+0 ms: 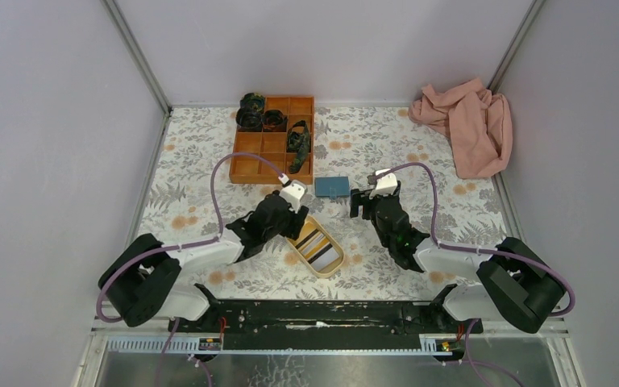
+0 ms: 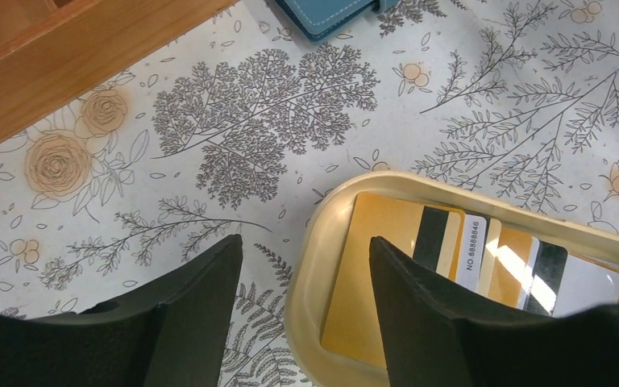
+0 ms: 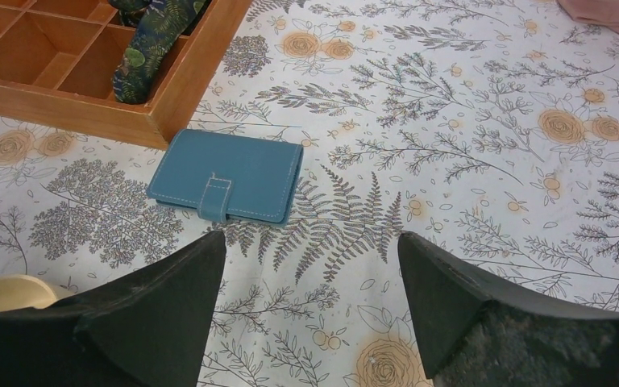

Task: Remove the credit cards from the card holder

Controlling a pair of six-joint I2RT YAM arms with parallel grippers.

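The light-blue card holder (image 1: 332,187) lies shut and flat on the floral table; its strap tab faces the right wrist view (image 3: 234,173), and a corner shows in the left wrist view (image 2: 322,12). Several credit cards (image 2: 379,274), gold ones with dark stripes and a white one, lie in the yellow oval tray (image 2: 310,266), also seen from above (image 1: 318,242). My left gripper (image 1: 297,214) is open and empty over the tray's end (image 2: 305,240). My right gripper (image 1: 361,203) is open and empty just short of the card holder (image 3: 313,235).
A wooden compartment box (image 1: 274,137) with dark rolled fabric items stands behind the card holder, close to it (image 3: 64,105). A pink cloth (image 1: 467,125) lies at the back right. Grey walls enclose the table on three sides.
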